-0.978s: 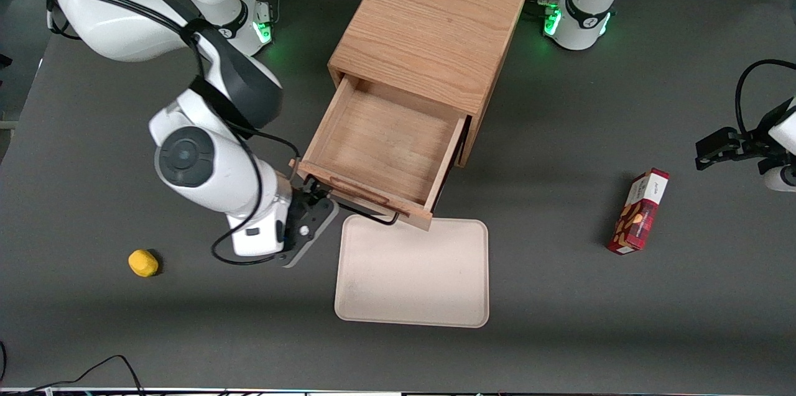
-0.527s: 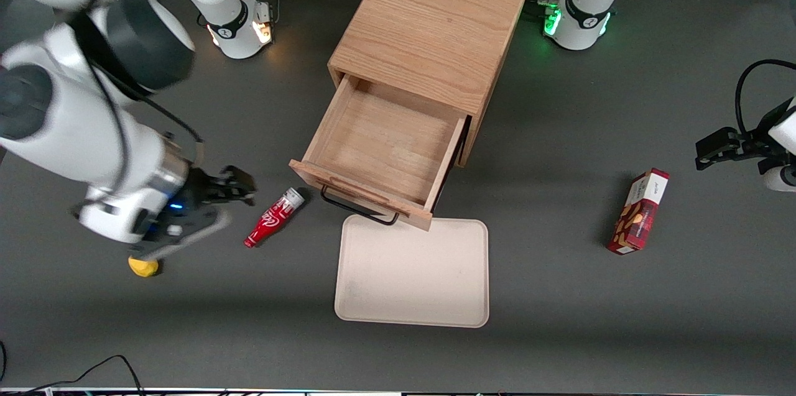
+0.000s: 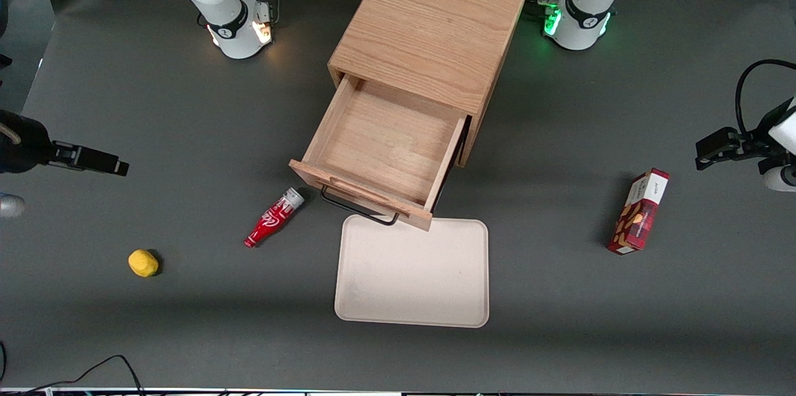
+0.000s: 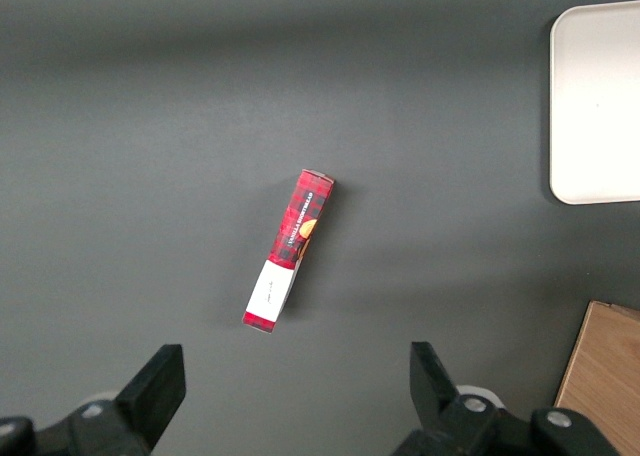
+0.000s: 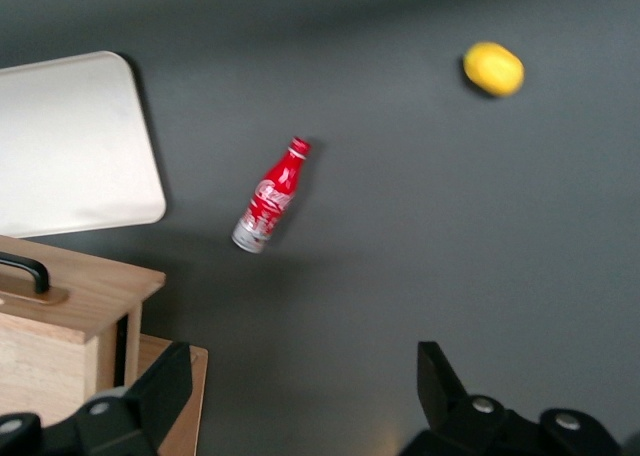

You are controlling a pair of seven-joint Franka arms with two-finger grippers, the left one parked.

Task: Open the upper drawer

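Note:
The upper drawer (image 3: 379, 147) of the wooden cabinet (image 3: 429, 29) stands pulled far out, and its tray is empty. Its thin black wire handle (image 3: 357, 208) faces the front camera. The drawer's front edge and handle also show in the right wrist view (image 5: 70, 286). My right gripper (image 3: 118, 167) is open and empty. It hangs high above the table, far toward the working arm's end, well away from the drawer. In the right wrist view the gripper (image 5: 300, 371) has its fingers wide apart over bare mat. The lower drawer is hidden under the upper one.
A red bottle (image 3: 273, 217) lies on the mat beside the drawer's front corner, also in the right wrist view (image 5: 272, 196). A yellow object (image 3: 143, 262) lies nearer the working arm's end. A beige tray (image 3: 411, 271) lies in front of the drawer. A red box (image 3: 639, 211) lies toward the parked arm's end.
My gripper has left the drawer handle and swung away toward the working arm's end of the table. This uncovered the red bottle. The drawer has stayed pulled out.

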